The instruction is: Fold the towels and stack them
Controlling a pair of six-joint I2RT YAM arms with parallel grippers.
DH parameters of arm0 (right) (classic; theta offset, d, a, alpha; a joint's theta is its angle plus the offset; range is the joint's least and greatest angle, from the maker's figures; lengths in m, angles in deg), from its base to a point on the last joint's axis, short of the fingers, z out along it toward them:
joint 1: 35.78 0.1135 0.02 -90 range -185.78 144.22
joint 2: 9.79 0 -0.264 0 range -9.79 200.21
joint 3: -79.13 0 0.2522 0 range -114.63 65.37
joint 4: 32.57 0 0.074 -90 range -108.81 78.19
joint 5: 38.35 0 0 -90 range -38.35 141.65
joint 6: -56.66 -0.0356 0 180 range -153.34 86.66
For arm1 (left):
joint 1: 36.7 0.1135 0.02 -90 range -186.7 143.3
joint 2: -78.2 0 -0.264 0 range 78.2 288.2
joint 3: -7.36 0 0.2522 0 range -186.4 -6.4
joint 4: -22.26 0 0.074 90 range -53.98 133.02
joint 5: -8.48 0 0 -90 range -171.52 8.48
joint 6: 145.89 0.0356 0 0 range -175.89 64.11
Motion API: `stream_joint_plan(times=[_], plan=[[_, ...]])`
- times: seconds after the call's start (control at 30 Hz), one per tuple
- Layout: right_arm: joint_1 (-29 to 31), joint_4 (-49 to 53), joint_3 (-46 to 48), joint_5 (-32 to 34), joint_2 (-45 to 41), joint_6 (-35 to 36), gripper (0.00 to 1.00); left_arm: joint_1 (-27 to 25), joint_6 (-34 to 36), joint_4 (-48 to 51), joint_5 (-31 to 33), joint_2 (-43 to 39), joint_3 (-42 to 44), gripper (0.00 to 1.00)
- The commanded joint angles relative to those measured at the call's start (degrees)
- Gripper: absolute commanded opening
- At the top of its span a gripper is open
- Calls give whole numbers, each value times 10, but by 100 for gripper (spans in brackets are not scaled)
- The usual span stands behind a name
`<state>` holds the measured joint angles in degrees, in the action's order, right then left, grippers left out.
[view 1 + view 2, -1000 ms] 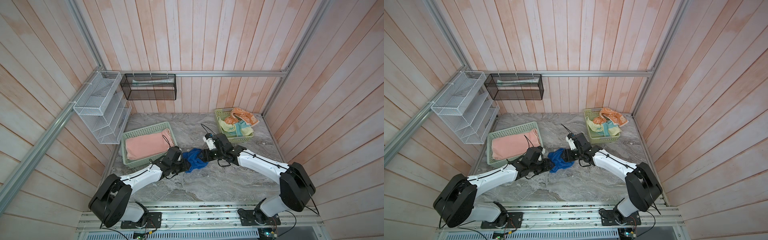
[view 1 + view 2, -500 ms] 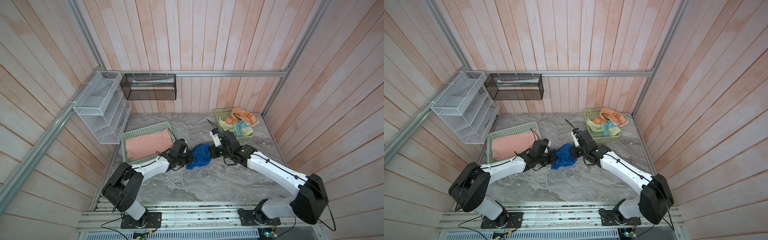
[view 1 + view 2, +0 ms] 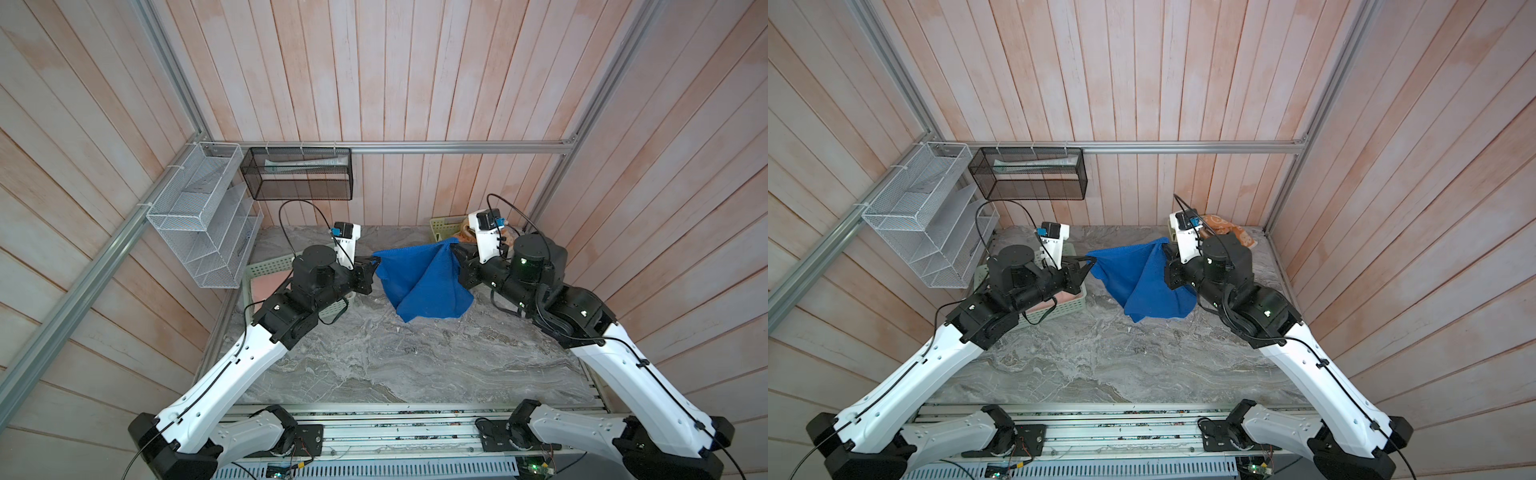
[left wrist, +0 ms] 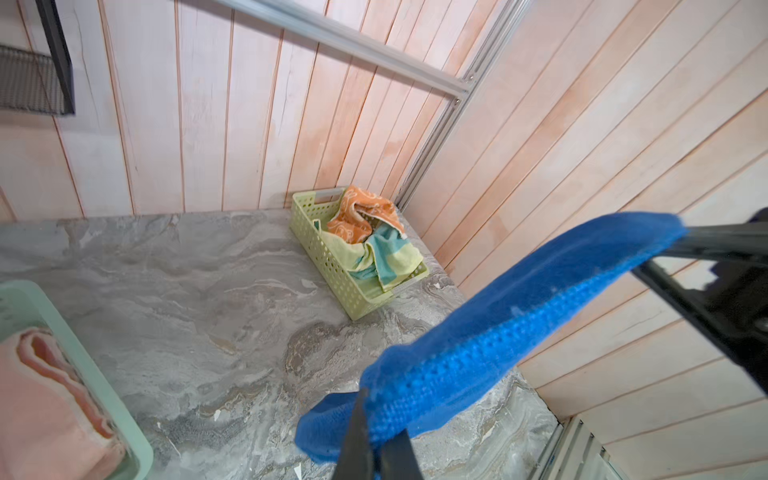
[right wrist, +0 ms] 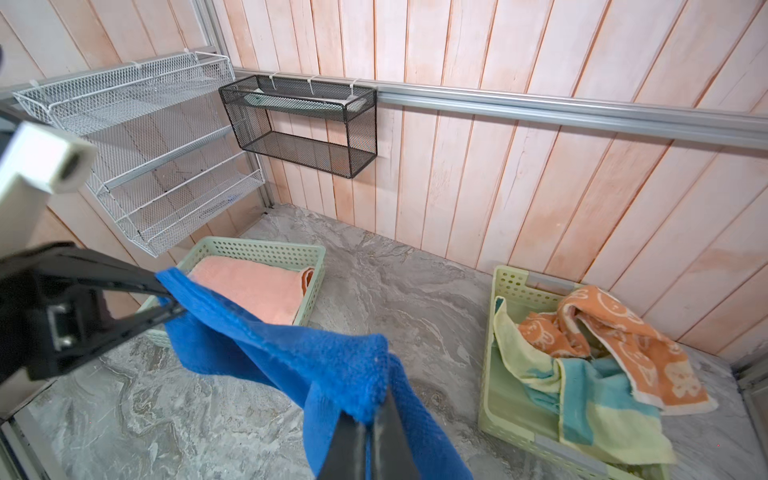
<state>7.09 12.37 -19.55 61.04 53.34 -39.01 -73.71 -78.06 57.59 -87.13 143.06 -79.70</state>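
Above the middle of the grey marble-patterned tabletop (image 3: pixel 395 365), the royal-blue terry towel (image 3: pixel 419 282) now hangs spread in the air. A second earlier it lay as a crumpled heap on the surface between two low, close-set grippers. Both arms have since risen and drawn apart, carrying the cloth up with them. The left arm climbs steeply from the near left edge, elbow high and wrist turned toward the centre. The left gripper (image 3: pixel 376 262) has its jaws closed tight on one upper corner of the towel. The right arm mirrors this pose from the near right edge, and the right gripper (image 3: pixel 455 251) is likewise clamped on the opposite upper corner. The towel's top edge sags slightly between the two grippers. From them the cloth falls in two overlapping folds to a low point about midway between the grippers; whether that point touches the tabletop cannot be told. The folded plain pink towel (image 5: pixel 249 291) lies in the mint-green perforated plastic basket (image 5: pixel 257 245) by the left wall, beyond the left gripper. The orange towel with cream cartoons (image 5: pixel 623 332) and the pale yellow towel with teal patches (image 5: pixel 582 395) lie crumpled together in the yellow-green perforated plastic basket (image 5: pixel 511 286). That basket stands in the far right corner, behind the right arm.
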Motion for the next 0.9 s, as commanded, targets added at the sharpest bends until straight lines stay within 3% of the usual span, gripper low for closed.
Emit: stream_joint_plan(times=[0.0, 0.17, 0.3, 0.37, 0.4, 0.47, 0.53, 0.7, 0.87], plan=[[2, 78, -55, 11, 6, 33, 0, -2, 40, 80, 13, -12, -58, 0], [3, 131, -77, 7, 31, 61, 0, -3, 53, 122, -6, 4, -122, 0], [2, 143, -5, 18, 32, 46, 0, 4, 54, 129, -35, 16, -110, 0], [2, 139, 52, -15, 20, 27, 0, 14, 51, 119, -64, 15, -82, 0], [2, 140, 74, -47, 15, 22, 7, 19, 49, 114, -81, 15, -67, 0], [2, 141, 123, -123, 1, 5, 36, 33, 38, 109, -107, 14, -26, 0], [2, 126, 164, -177, -11, -9, 50, 43, 28, 103, -122, 5, 19, 0], [2, -12, 277, -225, -38, -18, 57, 60, 17, 63, -178, -19, 115, 0], [23, -281, 430, -246, -39, -21, 61, 59, 31, 75, -232, -5, 110, 0]])
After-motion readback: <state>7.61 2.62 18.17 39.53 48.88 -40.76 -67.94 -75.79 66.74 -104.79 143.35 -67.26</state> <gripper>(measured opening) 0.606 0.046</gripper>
